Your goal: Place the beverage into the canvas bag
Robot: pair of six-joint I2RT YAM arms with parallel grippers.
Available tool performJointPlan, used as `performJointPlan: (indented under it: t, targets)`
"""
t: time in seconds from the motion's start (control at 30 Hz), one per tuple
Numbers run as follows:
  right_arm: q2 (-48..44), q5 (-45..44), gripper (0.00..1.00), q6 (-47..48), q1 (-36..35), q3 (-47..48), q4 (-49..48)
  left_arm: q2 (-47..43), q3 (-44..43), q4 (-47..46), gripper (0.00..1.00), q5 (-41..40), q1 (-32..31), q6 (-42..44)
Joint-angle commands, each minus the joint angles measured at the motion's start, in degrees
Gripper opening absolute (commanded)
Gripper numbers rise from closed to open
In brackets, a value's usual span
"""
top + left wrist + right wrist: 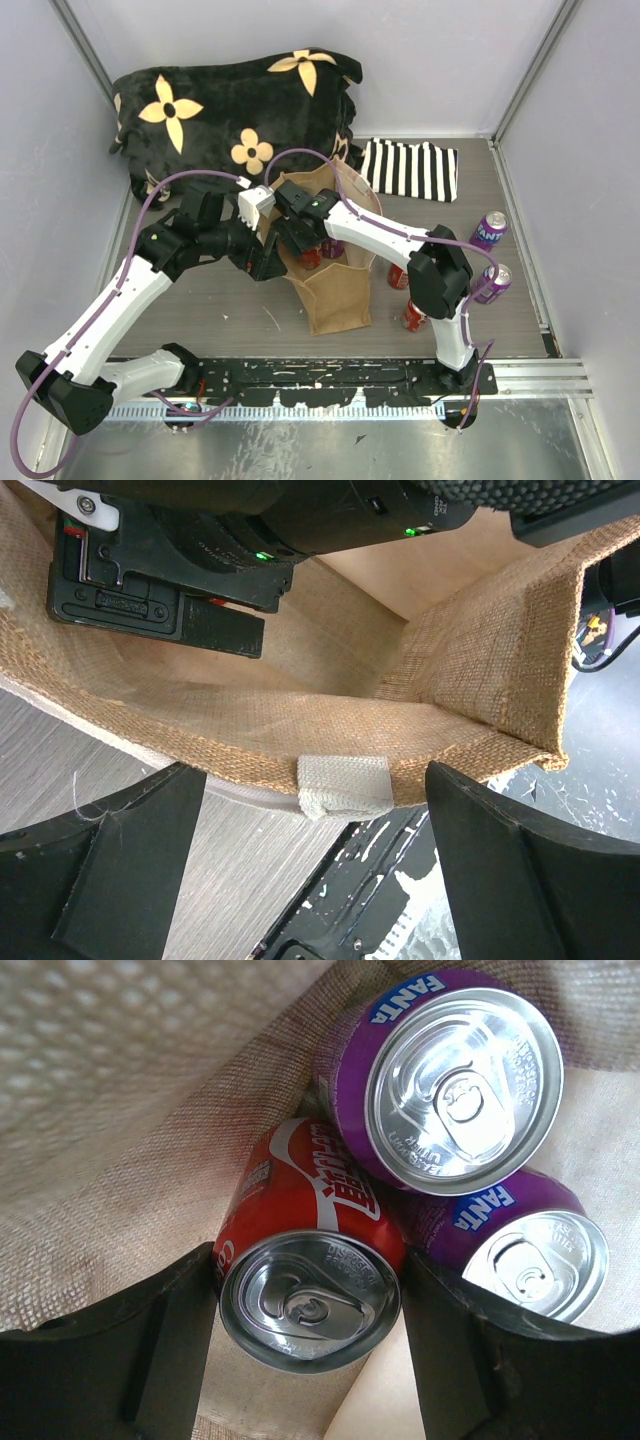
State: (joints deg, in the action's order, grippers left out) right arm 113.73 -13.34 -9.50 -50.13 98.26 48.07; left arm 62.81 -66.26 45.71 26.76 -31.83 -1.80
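The canvas bag (335,300) is a tan jute tote standing open mid-table. My right gripper (308,245) reaches down into it and is shut on a red cola can (300,1210), a finger against each side. Two purple Fanta cans (450,1070) (530,1250) stand inside the bag right beside it, against the bag's woven wall (120,1110). My left gripper (262,255) is open at the bag's left rim. In the left wrist view the rim (300,720) and a cream handle tab (345,785) lie just beyond its spread fingers (150,850).
Two purple Fanta cans (489,230) (492,283) and two red cans (398,277) (414,316) stand on the table right of the bag. A black-and-white striped cloth (410,170) lies behind them. A black flowered blanket (230,110) fills the back left.
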Motion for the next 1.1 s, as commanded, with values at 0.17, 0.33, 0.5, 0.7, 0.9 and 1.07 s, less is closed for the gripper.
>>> performJointPlan:
  t: [0.17, 0.33, 0.5, 0.7, 0.9, 1.07]
  targets:
    - [0.61, -0.86, 0.02, -0.48, 0.37, -2.02, -4.75, -0.43, -1.65, -1.11, 0.98, 2.43, -0.23, 0.18]
    - [0.31, -1.50, 0.18, -1.84, 0.34, -1.65, -5.08, -2.00, -0.47, -1.60, 0.98, 4.18, -0.25, 2.63]
    - [0.09, -2.28, 0.24, -3.04, 0.40, 0.13, -4.96, -5.78, 3.72, -4.69, 0.98, 4.66, -0.25, 8.53]
    - [1.09, -2.51, 0.25, -5.23, 0.38, 3.02, -2.58, -8.71, 6.85, -5.16, 0.98, 4.43, -0.20, 15.81]
    - [1.27, -2.12, 0.22, -7.41, 0.39, 4.07, -1.70, -9.66, 6.07, -4.96, 0.98, 3.56, -0.25, 20.31]
    - [1.10, -1.54, 0.22, -8.86, 0.38, 3.67, -1.32, -7.44, 2.67, -4.85, 0.98, 0.35, -0.20, 10.83]
